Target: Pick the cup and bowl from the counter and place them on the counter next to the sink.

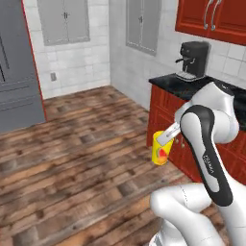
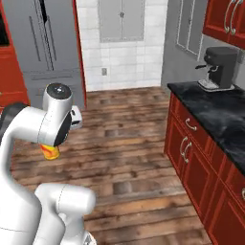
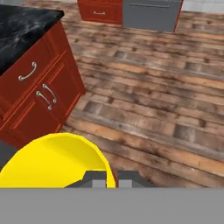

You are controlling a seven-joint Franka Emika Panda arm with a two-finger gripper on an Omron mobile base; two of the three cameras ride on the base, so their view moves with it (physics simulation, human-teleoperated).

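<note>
My gripper is shut on the rim of the yellow cup, which hangs upright in the air over the wooden floor, well away from the red cabinets. In the hand view the cup fills the lower left, its rim pinched between the two dark fingertips. From the right base view, the cup's bottom peeks out under my arm. The black marble counter lies beside me. The bowl and the sink are out of view.
A black coffee machine stands on the counter's far end under red wall cabinets. Red cabinet fronts with silver handles are well away from the cup. A grey fridge stands across the open wooden floor.
</note>
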